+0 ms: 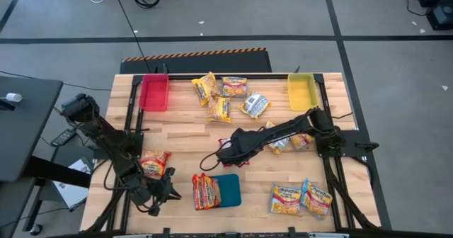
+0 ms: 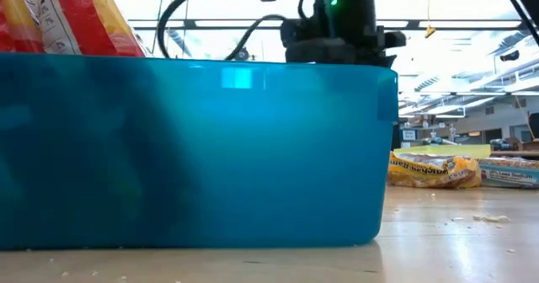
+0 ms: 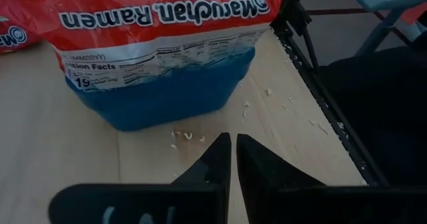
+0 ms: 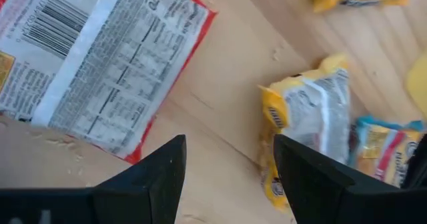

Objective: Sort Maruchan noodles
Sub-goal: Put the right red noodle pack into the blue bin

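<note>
Sort barely begun: 2 red pkts (image 1: 206, 192) on teal tray (image 1: 230, 190), L gripper (image 1: 164, 194) shut/empty beside it, R gripper (image 1: 228, 153) half-open/empty just beyond, ~10 noodle pkts loose, red bin (image 1: 154, 93) & yellow bin (image 1: 301, 91) far, both empty.

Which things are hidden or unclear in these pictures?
- Low view: the teal tray blocks most of the table.
- High view: the right gripper covers what lies beneath it.
- Left wrist view: a red Maruchan packet is cut by the top edge.
- High view: packet print too small.
</note>
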